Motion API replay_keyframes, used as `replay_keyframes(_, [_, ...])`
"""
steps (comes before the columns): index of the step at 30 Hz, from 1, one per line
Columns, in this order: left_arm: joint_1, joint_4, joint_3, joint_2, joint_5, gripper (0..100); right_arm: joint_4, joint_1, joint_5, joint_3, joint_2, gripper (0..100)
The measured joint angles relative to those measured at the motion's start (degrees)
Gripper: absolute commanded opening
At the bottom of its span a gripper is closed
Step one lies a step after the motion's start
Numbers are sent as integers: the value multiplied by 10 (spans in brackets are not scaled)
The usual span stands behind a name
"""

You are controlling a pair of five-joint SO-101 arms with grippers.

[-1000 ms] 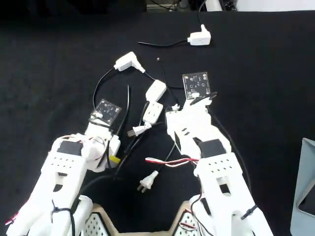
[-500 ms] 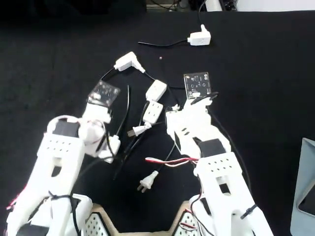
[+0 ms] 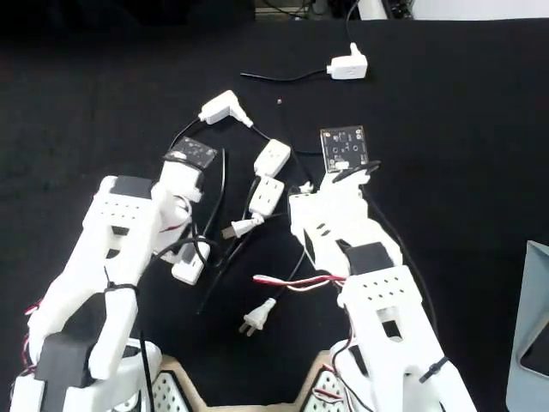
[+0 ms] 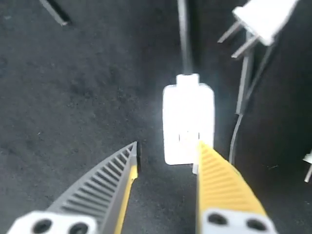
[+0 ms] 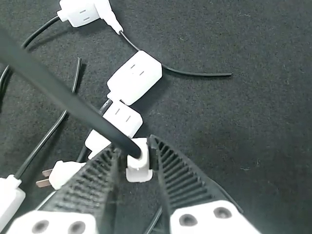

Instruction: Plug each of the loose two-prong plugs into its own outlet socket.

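My left gripper (image 4: 168,148) is open and points down at a white outlet socket (image 4: 188,122) whose black cable runs away from it; the socket's near end lies between the fingertips, against the yellow finger (image 4: 219,180). A two-prong plug (image 4: 263,17) lies just beyond. In the high view the left gripper (image 3: 187,262) hangs left of the cable tangle. My right gripper (image 5: 134,146) is shut on a white plug (image 5: 138,168) with a black cable, right next to a two-slot socket (image 5: 123,118). In the high view the right gripper (image 3: 302,190) sits beside that socket (image 3: 268,196).
Another socket (image 3: 273,157), an angled white plug (image 3: 219,107) and a plug with bare prongs (image 3: 243,227) lie between the arms. A loose two-prong plug (image 3: 257,318) rests near the front. A white adapter (image 3: 347,66) lies far back. A grey object (image 3: 536,326) stands at the right edge.
The left arm has risen and moved slightly forward, tipping its gripper down over the cables. The right arm and its plug have stayed put.
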Motion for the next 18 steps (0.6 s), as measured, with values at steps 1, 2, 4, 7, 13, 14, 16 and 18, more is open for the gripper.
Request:
replay_keyframes(1, [9, 0, 0, 1, 0, 195, 0, 0, 0, 0, 0, 12])
replay_keyframes(2, [18, 0, 0, 2, 1, 195, 0, 0, 0, 0, 0, 12])
replay_keyframes(4, [40, 0, 0, 2, 13, 198, 0, 0, 0, 0, 0, 12])
replay_keyframes(7, [81, -5, 13, 7, 36, 198, 0, 0, 0, 0, 0, 12])
replay_keyframes(13, [93, -69, 71, 9, 47, 199, 0, 0, 0, 0, 0, 12])
replay_keyframes(14, [89, -79, 80, 7, 47, 199, 0, 0, 0, 0, 0, 12])
replay_keyframes(16, [74, -97, 94, 3, 47, 199, 0, 0, 0, 0, 0, 12])
replay_keyframes(18, [47, -114, 105, 3, 37, 200, 0, 0, 0, 0, 0, 12])
